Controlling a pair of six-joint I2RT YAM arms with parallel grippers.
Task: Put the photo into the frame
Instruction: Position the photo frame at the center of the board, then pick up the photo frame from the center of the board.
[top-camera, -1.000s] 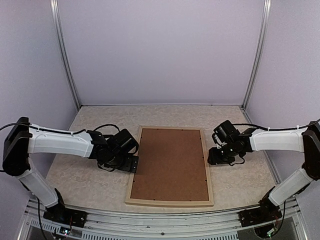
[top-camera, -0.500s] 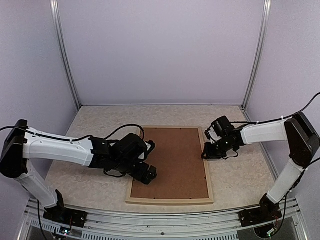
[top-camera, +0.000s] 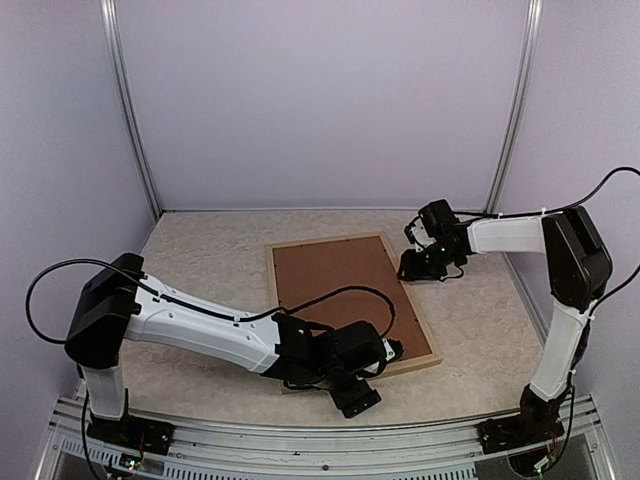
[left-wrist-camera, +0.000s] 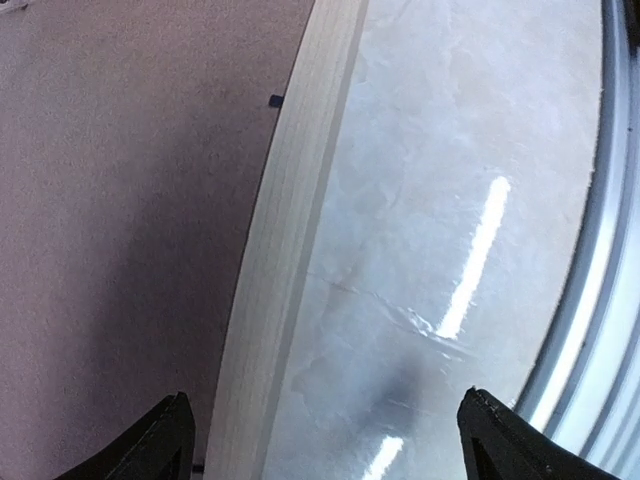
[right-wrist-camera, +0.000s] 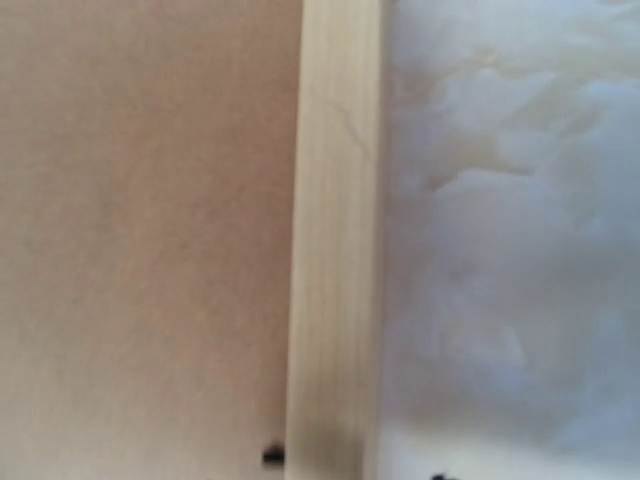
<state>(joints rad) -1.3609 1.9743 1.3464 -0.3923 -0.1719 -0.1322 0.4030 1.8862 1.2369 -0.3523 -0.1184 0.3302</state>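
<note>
**Item: the frame** (top-camera: 325, 242). Thin pale wood. It lies flat and back-up on the surface (top-camera: 200, 260), turned askew to the surface's edges. Its rail shows close up in the left wrist view (left-wrist-camera: 290, 250) and the right wrist view (right-wrist-camera: 335, 250).

**Item: backing board** (top-camera: 340, 290). Brown and flat, it is seated inside the frame and fills the opening. A small dark tab (left-wrist-camera: 275, 100) sits where the board meets the frame's near rail, and another (right-wrist-camera: 270, 455) sits against the right rail.

**Item: the photo.** Not visible in any view. Whether it lies under the board inside the frame cannot be told.

**Item: left jaws.** At the frame's near rail, towards its near right corner. They stand wide with nothing between them. One fingertip (left-wrist-camera: 165, 445) is over the board and the other is over bare surface outside the frame.

**Item: right jaws.** Towards the frame's far right corner, just over the right rail. The fingers are barely in the wrist view, but they stand partly open.

**Handling note (judgement).** The step looks like steadying or squaring the frame from two adjoining rails.
- Take only the rail, low and square.
- Press both rails evenly so the frame slides rather than tips.
- Keep the fingertips off the board so it is not pried up.
- Stay clear of the tabs.
</note>
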